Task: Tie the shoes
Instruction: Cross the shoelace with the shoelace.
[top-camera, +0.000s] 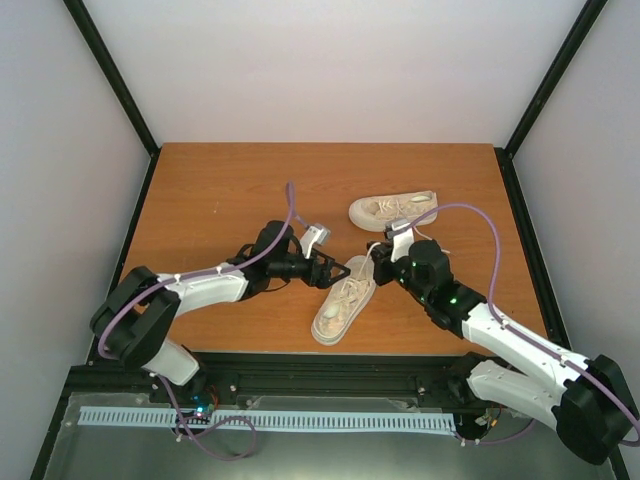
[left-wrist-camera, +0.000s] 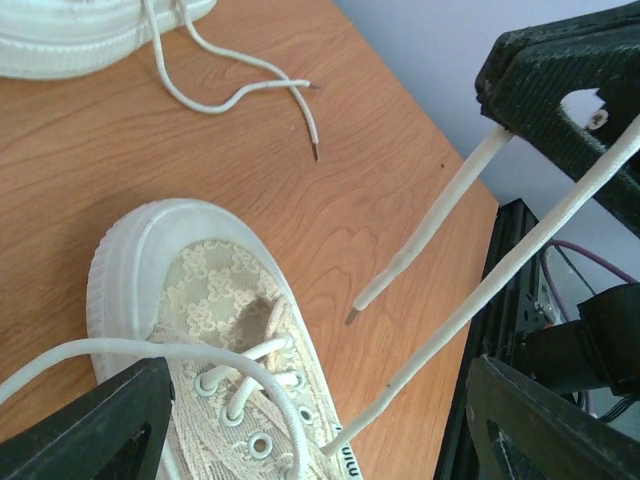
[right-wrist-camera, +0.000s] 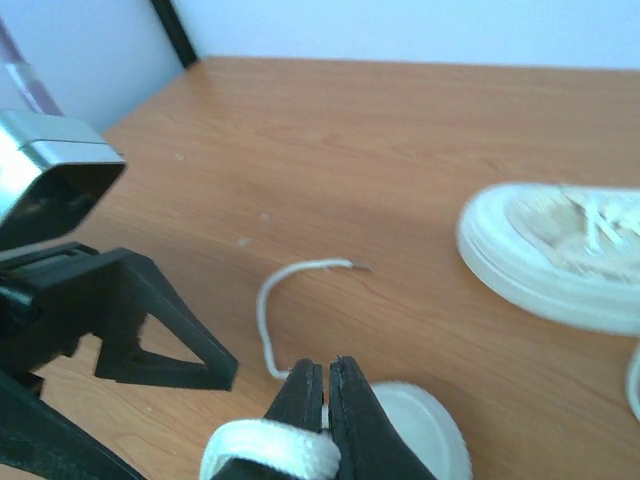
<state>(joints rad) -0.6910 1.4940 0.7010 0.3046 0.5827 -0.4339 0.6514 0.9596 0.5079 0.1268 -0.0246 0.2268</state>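
Two cream shoes (top-camera: 345, 295) lie on the table (top-camera: 220, 200): the near shoe (left-wrist-camera: 215, 290) at centre, the far shoe (top-camera: 392, 210) just beyond it. The left fingers (left-wrist-camera: 90, 430) stand wide apart over the near shoe's laced front; the right fingers (right-wrist-camera: 352, 420), just right of it, are clamped on its white lace (right-wrist-camera: 265, 440).

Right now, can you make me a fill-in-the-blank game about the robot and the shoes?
The right gripper is pinched shut on a white ____.
The left gripper has its jaws wide ____.
The number of shoes on the wooden table is ____.
Missing words: lace; open; two.
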